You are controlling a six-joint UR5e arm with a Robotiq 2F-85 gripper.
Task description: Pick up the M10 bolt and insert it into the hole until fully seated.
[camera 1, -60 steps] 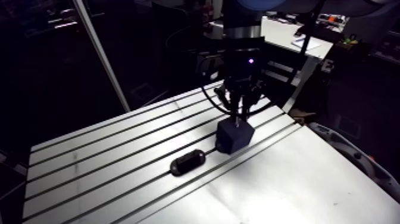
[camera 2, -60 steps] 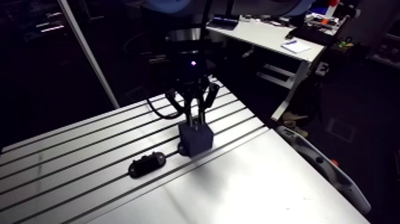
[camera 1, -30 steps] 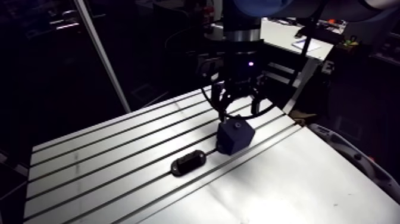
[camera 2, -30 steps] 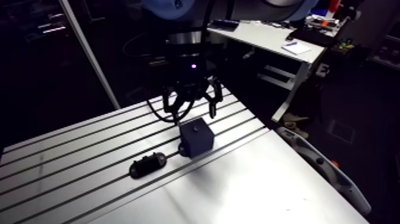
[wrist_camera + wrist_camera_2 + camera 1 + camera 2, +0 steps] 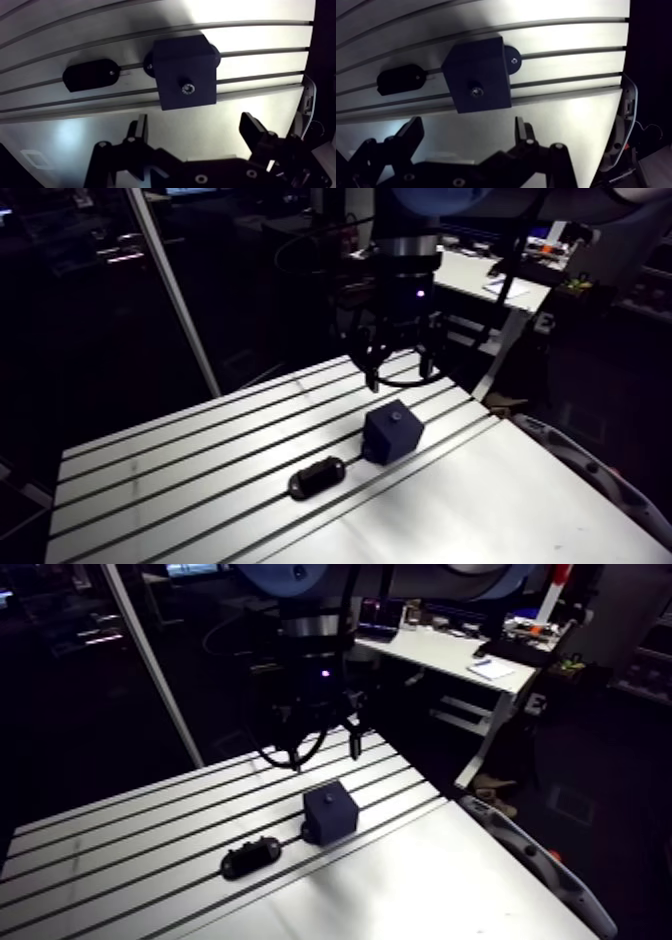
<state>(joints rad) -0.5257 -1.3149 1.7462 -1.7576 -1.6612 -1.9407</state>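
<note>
Slotted aluminium table (image 5: 520, 508) carries two items: one dark blue block (image 5: 392, 434) and one black oval part (image 5: 316, 477) beside it. One bolt (image 5: 188, 89) sits in the block's top hole. Gripper (image 5: 195, 125) hangs above, fingers spread, empty.

Block (image 5: 185, 72) dark blue, oval piece (image 5: 90, 75) black, slotted table (image 5: 200, 125) silver.

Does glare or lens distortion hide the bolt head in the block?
Wrist view: glare whitens the table, slots bow from the wide lens, yet the bolt head shows in the dark block. Arm view: mild sheen; bolt head a speck.
</note>
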